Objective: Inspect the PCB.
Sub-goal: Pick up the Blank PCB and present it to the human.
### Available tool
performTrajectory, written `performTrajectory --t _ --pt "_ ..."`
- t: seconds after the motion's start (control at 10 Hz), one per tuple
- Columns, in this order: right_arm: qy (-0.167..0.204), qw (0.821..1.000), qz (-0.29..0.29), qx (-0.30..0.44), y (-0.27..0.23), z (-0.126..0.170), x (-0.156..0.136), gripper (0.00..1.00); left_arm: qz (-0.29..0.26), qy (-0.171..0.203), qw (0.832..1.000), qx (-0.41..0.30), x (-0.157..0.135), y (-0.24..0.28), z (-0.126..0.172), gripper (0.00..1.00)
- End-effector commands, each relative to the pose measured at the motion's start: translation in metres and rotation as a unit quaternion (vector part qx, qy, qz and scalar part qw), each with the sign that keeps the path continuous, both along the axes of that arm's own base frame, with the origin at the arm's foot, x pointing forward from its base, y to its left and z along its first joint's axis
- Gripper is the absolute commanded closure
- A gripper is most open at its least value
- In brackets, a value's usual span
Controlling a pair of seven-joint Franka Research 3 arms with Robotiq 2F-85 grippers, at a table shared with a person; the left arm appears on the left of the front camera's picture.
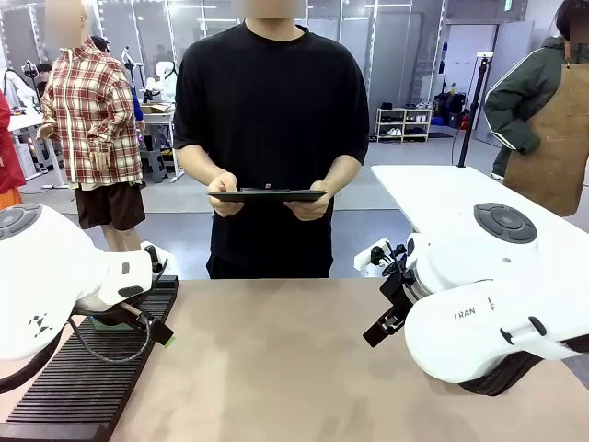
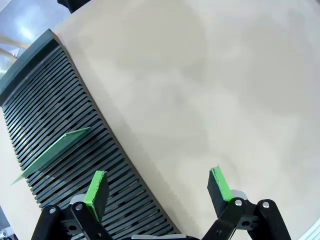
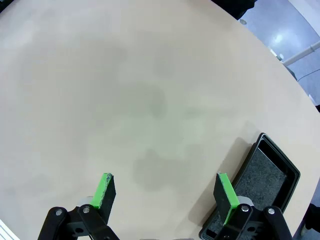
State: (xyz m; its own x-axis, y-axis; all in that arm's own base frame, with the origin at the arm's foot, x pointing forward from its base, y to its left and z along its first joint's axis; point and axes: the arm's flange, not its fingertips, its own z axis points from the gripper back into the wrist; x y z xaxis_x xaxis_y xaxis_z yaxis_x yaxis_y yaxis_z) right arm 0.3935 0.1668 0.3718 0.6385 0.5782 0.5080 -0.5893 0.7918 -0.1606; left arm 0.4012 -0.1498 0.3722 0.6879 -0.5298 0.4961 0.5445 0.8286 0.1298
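The tan surface point(image 1: 294, 368) lies mostly bare, and wide open room is left across its middle between the two arms. Its far edge is seen just before the person point(image 1: 271, 110), who stands behind it with a dark panel point(image 1: 267, 195) held level in both hands. The right arm point(image 1: 497, 313) is seen over the surface's right side, and the letters "FRAN" can be read on its casing; the rest of the word is cut off. The left arm point(image 1: 46, 285) is seen over the left side, above a black slotted rack point(image 2: 60, 100) that is laid along the surface's left edge. A small dark logo is carried on this arm, but it cannot be read.

A black tray point(image 3: 265, 180) with a speckled grey floor is set close to the surface's edge, just beside the right claw's point(image 3: 165, 191) finger. The PCB point(image 2: 52, 151) is stood on edge in one of the rack's slots, tilted, its upper edge raised clear of the ribs. No print can be made out on it.

The left claw point(image 2: 158, 189) is held open above the rack's inner edge, nothing between its pads. The right claw is likewise spread wide and empty over bare surface.
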Motion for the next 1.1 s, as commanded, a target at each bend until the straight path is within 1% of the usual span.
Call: performTrajectory --t 0.0,0.1,0.2,0.3,0.4,0.5,0.6,0.7,0.8,0.9,1.0 --pt "0.009 1.0 0.009 0.008 -0.006 0.017 -0.002 0.0 -0.02 0.011 1.0 -0.009 -0.002 0.004 0.012 0.0" --pt "0.026 0.999 0.012 0.024 -0.012 0.033 -0.003 0.0 -0.034 0.031 0.999 -0.016 -0.002 0.01 0.024 0.0" --pt "0.047 0.998 0.015 0.042 -0.025 0.051 -0.001 0.0 -0.035 0.055 0.997 -0.035 -0.001 0.02 0.039 0.0" --pt "0.071 0.994 0.013 0.076 -0.041 0.066 -0.002 0.0 -0.034 0.082 0.994 -0.068 -0.001 0.033 0.049 0.0" --pt "0.1 0.988 0.018 0.118 -0.06 0.076 -0.005 0.0 -0.044 0.105 0.985 -0.131 -0.003 0.049 0.058 0.0" --pt "0.141 0.976 0.036 0.165 -0.08 0.081 -0.011 0.0 -0.061 0.12 0.972 -0.191 -0.008 0.07 0.067 0.0" --pt "0.174 0.957 0.054 0.226 -0.104 0.084 -0.017 0.0 -0.077 0.136 0.954 -0.257 -0.017 0.093 0.075 0.0" --pt "0.202 0.931 0.063 0.296 -0.136 0.085 -0.03 0.0 -0.093 0.149 0.926 -0.335 -0.033 0.122 0.081 0.0" --pt "0.218 0.887 0.082 0.398 -0.167 0.086 -0.045 0.0 -0.104 0.148 0.894 -0.411 -0.051 0.156 0.084 0.0" --pt "0.211 0.854 0.075 0.47 -0.2 0.082 -0.059 0.0 -0.1 0.139 0.868 -0.466 -0.072 0.192 0.086 0.0" --pt "0.227 0.835 0.068 0.496 -0.232 0.071 -0.081 0.0 -0.096 0.12 0.856 -0.493 -0.1 0.23 0.087 0.0"
